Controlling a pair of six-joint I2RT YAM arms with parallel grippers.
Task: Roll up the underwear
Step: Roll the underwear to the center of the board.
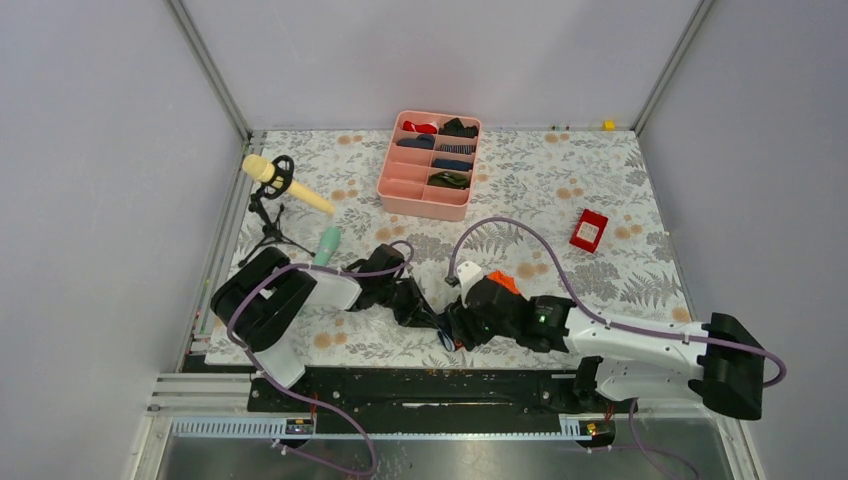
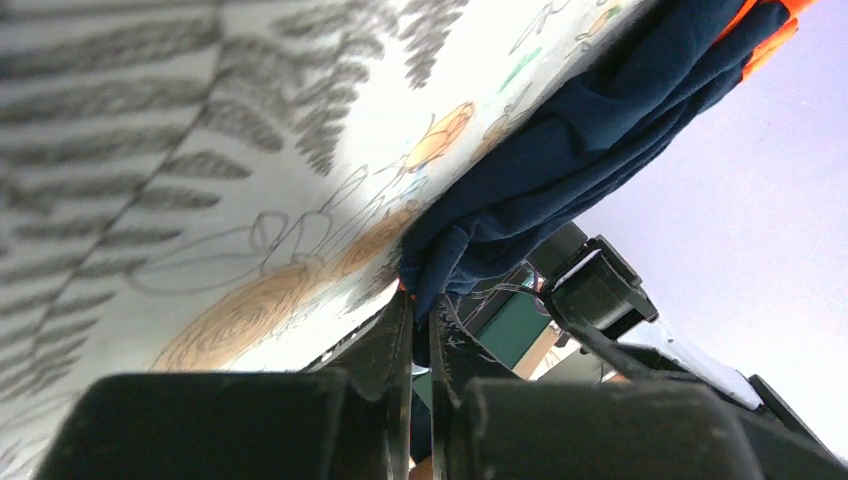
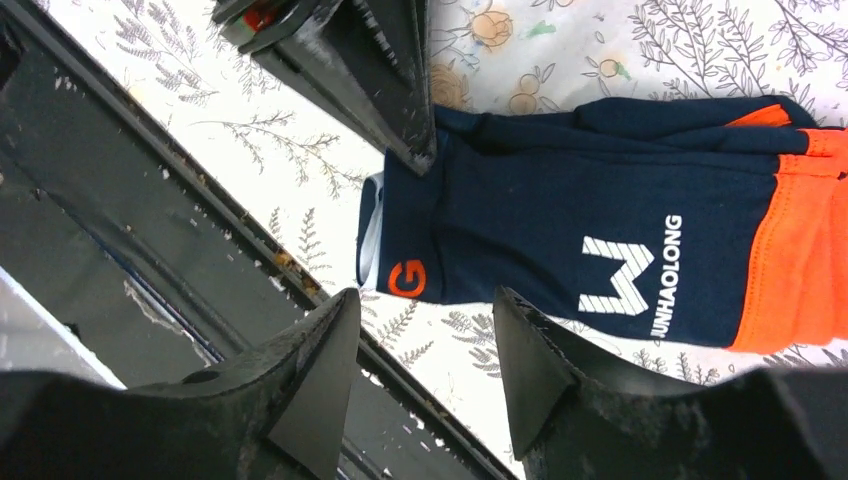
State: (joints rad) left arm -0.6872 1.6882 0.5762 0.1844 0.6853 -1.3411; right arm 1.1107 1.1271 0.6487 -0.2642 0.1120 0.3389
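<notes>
Near edge crowded: left end effector and right end effector meet over the underwear, little gap between. Mid-surface beyond lies open. Obstacles: pink tray far centre; microphone stand left; red box right; purple cable arching over the middle.

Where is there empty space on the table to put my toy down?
The table is bare between the tray and the red box, and right of the box. It is crowded in the near middle, around the underwear, and by the microphone.
</notes>
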